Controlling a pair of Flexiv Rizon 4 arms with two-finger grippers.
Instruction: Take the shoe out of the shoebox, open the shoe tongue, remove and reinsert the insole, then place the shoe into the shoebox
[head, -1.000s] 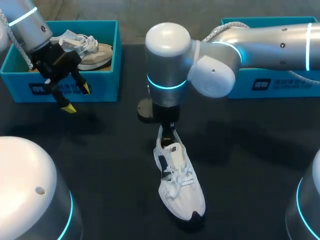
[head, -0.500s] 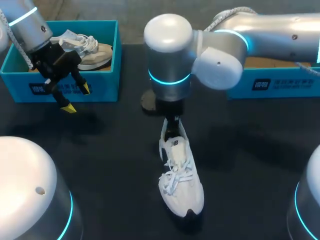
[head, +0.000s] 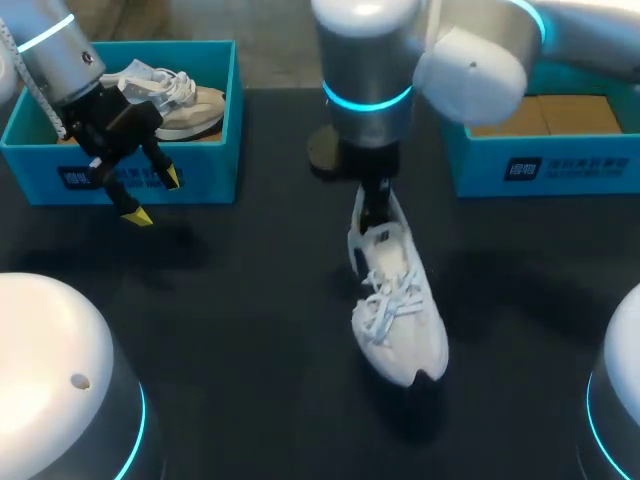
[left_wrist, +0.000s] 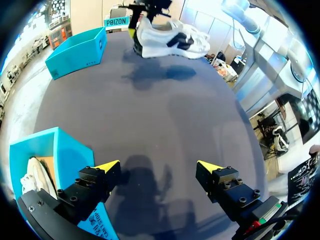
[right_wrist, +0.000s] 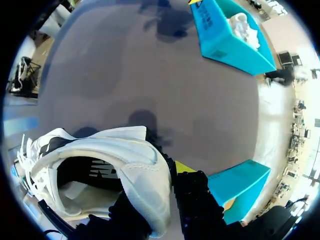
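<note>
One white shoe (head: 400, 320), heel pinched by right gripper (head: 373, 222), left gripper (head: 152, 196) agape beside occupied shoebox (head: 215, 165)

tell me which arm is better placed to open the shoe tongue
Left, likely: the left gripper is open and empty by the blue shoebox, while the right gripper is shut on the heel of the white shoe.

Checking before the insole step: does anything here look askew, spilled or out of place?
Nothing is spilled or damaged. The white shoe hangs clear of the table, pinched only at its heel collar by the right tool, so it may swing. A second shoe lies in the left shoebox.
</note>
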